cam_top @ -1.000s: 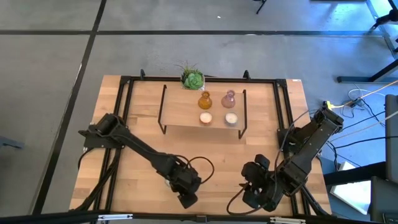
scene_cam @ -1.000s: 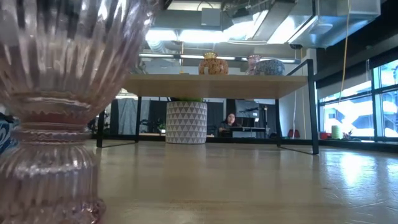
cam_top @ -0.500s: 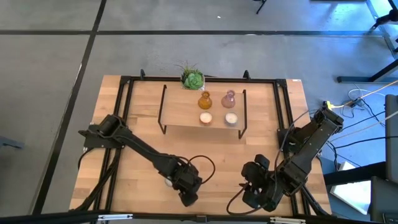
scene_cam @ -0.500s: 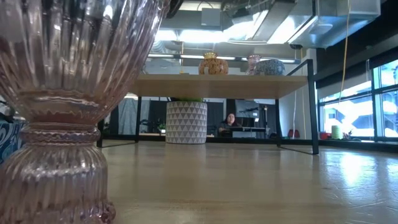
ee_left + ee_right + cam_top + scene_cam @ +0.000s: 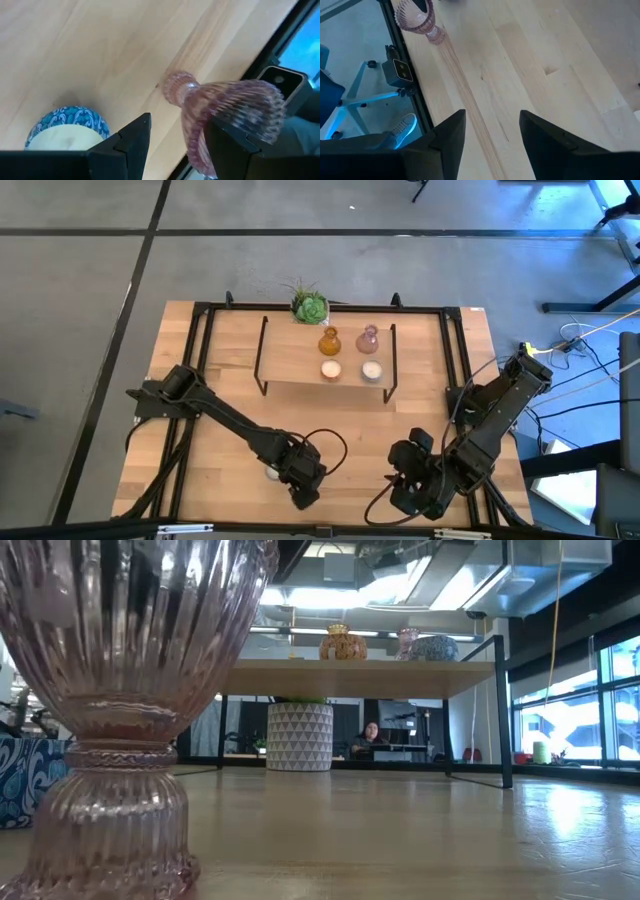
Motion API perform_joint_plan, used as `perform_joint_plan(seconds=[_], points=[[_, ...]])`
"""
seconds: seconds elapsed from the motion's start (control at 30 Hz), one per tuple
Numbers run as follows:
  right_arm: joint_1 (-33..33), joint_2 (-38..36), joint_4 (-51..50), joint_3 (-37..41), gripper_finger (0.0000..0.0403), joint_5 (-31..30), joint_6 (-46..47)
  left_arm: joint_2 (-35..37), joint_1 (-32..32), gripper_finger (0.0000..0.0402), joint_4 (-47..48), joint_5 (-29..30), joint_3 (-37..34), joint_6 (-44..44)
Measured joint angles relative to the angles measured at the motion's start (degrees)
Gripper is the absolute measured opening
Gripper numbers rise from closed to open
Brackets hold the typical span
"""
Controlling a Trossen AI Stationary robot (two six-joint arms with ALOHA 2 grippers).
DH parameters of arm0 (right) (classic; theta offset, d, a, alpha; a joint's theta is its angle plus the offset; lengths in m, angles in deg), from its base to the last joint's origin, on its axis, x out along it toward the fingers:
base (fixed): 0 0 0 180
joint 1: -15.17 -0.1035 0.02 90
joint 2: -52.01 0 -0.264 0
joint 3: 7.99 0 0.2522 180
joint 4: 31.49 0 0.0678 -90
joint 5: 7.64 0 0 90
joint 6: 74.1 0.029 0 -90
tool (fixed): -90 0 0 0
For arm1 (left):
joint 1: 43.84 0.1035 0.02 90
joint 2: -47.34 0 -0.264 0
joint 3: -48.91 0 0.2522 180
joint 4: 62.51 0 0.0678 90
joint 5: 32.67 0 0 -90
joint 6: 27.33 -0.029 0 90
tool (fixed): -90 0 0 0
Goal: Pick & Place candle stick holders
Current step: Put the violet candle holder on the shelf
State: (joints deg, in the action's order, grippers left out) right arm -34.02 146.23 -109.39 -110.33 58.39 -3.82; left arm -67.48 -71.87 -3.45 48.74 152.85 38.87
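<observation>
A pinkish-purple ribbed glass holder point(image 5: 120, 690) stands upright on its foot near the table's front edge, also seen in the left wrist view point(image 5: 220, 100) and the right wrist view point(image 5: 417, 17). My left gripper point(image 5: 177, 125) is open above it point(image 5: 300, 485), and the bulb lies against one finger. A low round holder with a blue-patterned wall and cream top point(image 5: 65, 127) stands just to its left. My right gripper point(image 5: 492, 117) is open and empty at the front right point(image 5: 410, 485). My left gripper comes from above, pointing down. One finger point(image 5: 225, 145) lies over the wide upper part of the glass holder's bulb point(image 5: 197, 142); the other finger stands clear of it. Whether that finger is inside the mouth or outside, I cannot tell. The holder's foot point(image 5: 175, 86) is at the table.
A low shelf point(image 5: 300, 370) at the table's far middle carries an amber glass holder point(image 5: 329, 340), a pink one point(image 5: 368, 338) and two cream ones point(image 5: 331, 370). A green spiky plant point(image 5: 310, 307) stands behind it. A black frame rail point(image 5: 205, 380) runs round the table.
The pinkish glass holder has slid along the table toward its right edge, staying upright, with my left gripper over it.
</observation>
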Motion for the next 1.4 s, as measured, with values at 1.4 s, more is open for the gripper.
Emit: perform_joint_plan(seconds=[1.4], points=[[9.3,-6.83,23.24,-0.02,0.0188,-5.97,-34.42,32.44,-0.96,0.0018,-1.03,44.43,-0.04,-19.82]])
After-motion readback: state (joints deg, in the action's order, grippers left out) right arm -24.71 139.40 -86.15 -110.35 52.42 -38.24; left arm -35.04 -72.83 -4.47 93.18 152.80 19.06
